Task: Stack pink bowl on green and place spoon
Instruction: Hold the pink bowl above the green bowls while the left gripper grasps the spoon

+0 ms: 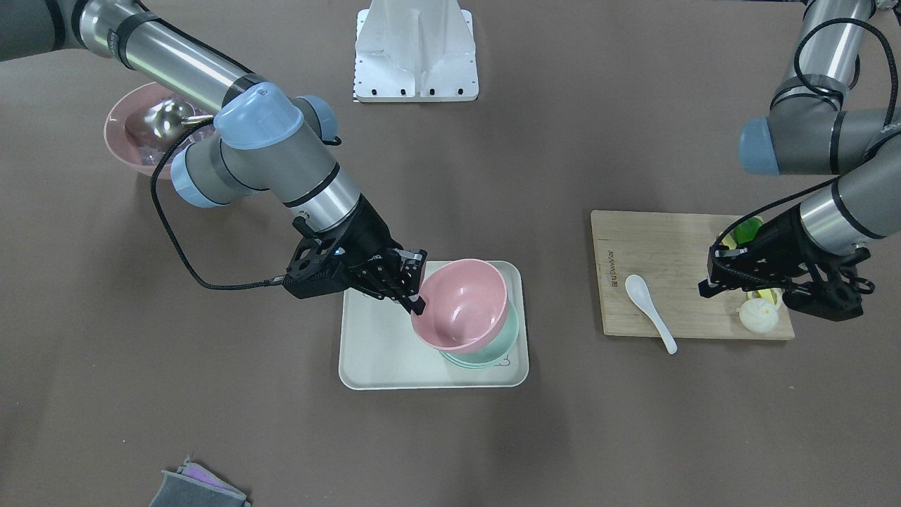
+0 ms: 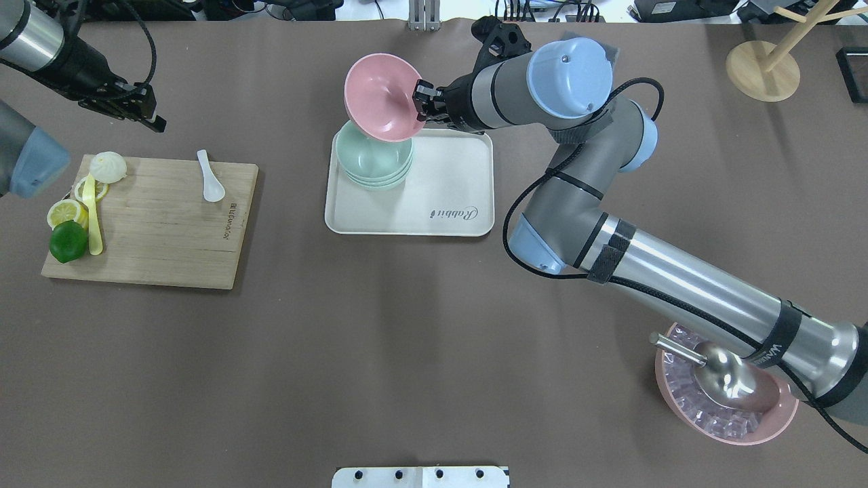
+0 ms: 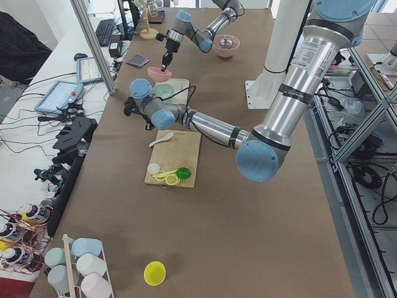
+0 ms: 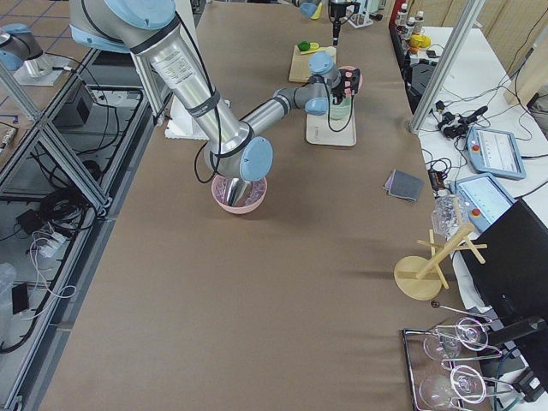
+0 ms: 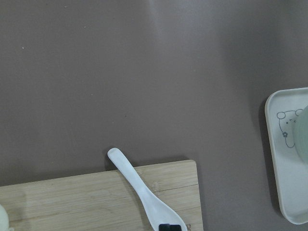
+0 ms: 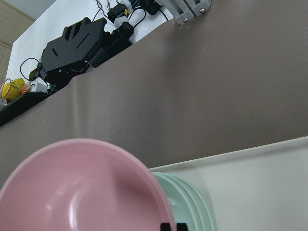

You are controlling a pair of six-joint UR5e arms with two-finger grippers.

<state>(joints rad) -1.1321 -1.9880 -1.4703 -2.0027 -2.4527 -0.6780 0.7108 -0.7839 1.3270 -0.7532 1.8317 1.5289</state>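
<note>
The pink bowl [image 1: 461,303] [image 2: 380,105] hangs tilted over the stack of green bowls [image 1: 493,348] [image 2: 373,163], which sits on the cream tray [image 1: 380,352] [image 2: 441,196]. My right gripper [image 1: 417,282] [image 2: 422,102] is shut on the pink bowl's rim; the right wrist view shows the pink bowl [image 6: 82,192] just above the green bowls [image 6: 187,202]. The white spoon [image 1: 651,303] [image 2: 210,177] [image 5: 144,192] lies on the wooden cutting board [image 1: 669,253] [image 2: 163,230]. My left gripper [image 1: 711,280] [image 2: 154,116] is shut and empty, hovering near the board's far edge, apart from the spoon.
A white onion, lemon slices [image 2: 68,211] and a lime [image 2: 68,240] lie on the board's left side. A pink bowl of ice with a metal ladle [image 2: 725,400] stands under my right arm. A grey cloth [image 1: 197,489] and a wooden stand [image 2: 763,68] sit at the table's edges.
</note>
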